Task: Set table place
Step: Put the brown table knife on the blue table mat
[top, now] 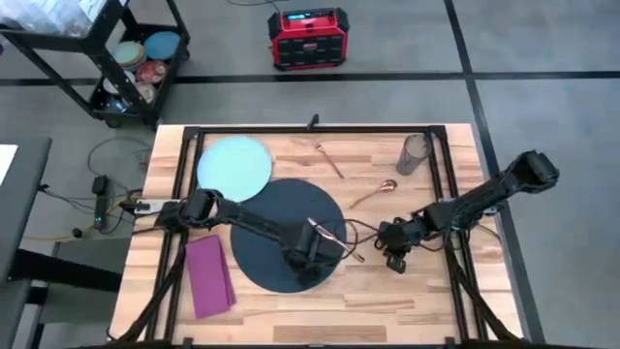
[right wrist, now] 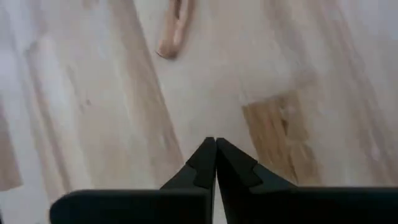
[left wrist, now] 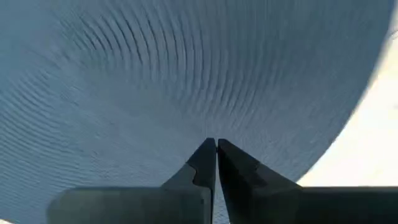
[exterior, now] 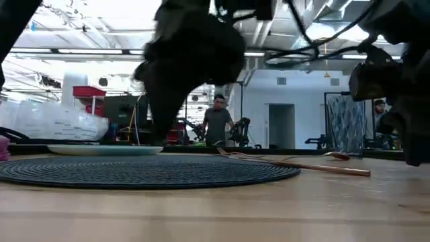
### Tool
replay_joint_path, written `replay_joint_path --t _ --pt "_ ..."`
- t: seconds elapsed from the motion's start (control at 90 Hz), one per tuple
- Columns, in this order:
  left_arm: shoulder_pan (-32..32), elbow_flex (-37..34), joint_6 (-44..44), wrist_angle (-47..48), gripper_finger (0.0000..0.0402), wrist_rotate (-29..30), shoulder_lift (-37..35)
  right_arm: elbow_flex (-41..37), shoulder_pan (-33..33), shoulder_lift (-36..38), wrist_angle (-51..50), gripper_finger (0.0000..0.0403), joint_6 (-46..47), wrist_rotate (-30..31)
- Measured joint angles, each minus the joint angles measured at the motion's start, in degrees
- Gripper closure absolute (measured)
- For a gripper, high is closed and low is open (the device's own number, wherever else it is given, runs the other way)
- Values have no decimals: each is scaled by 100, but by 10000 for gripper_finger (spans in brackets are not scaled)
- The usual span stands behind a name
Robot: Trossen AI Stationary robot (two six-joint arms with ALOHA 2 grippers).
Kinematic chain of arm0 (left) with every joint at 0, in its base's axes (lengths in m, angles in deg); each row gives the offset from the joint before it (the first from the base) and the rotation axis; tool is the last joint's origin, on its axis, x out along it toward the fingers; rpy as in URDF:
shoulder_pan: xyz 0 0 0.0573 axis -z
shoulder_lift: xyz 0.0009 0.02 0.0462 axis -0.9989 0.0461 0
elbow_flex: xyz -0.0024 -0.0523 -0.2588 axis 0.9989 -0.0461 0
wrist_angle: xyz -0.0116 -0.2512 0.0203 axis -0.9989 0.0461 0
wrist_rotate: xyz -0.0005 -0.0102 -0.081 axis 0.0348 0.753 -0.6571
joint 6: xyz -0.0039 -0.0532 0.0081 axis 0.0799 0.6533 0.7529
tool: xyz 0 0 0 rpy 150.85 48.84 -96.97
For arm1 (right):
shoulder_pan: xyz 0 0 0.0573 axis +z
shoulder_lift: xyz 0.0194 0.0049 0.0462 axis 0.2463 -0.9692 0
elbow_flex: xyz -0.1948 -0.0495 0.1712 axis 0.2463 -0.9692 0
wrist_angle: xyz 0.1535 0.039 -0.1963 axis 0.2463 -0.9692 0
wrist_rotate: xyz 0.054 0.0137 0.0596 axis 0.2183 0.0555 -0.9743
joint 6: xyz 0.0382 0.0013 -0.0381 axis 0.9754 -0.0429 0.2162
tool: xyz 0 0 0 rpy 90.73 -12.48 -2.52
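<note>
A dark round mat (top: 271, 228) lies in the middle of the table (top: 426, 310). A pale blue plate (top: 233, 165) rests at its far left and a magenta napkin (top: 209, 276) at its near left. A copper knife (top: 341, 240) lies across the mat's right edge. A fork (top: 329, 158), a spoon (top: 375, 193) and a smoky tumbler (top: 414, 153) stand farther back. My left gripper (top: 315, 254) hangs shut over the mat's right part (left wrist: 186, 74). My right gripper (top: 395, 257) is shut above bare wood right of the mat, near one end of a copper piece (right wrist: 176, 34).
A black cart of dishes (top: 136, 58) and a red box (top: 308, 37) stand on the floor beyond the table's far edge. A person (exterior: 217, 121) stands far back in the room. Bare wood lies along the table's near edge and near right corner.
</note>
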Motion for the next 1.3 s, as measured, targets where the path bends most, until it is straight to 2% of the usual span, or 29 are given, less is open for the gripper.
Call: replay_joint_path --t 0.144,0.333,0.689,1.3 --pt "199 -579 343 -714 402 -474 -9 9 4 -9 245 403 -13 -134" --pt "301 -829 566 -1090 401 -498 -54 20 -64 -471 690 403 -149 -373" --pt "256 -839 570 -1476 401 -394 -28 30 -337 -1189 1468 403 -297 -871" --pt "247 -848 702 -1728 401 -262 -20 31 -1079 -1213 1665 403 -922 -1111"
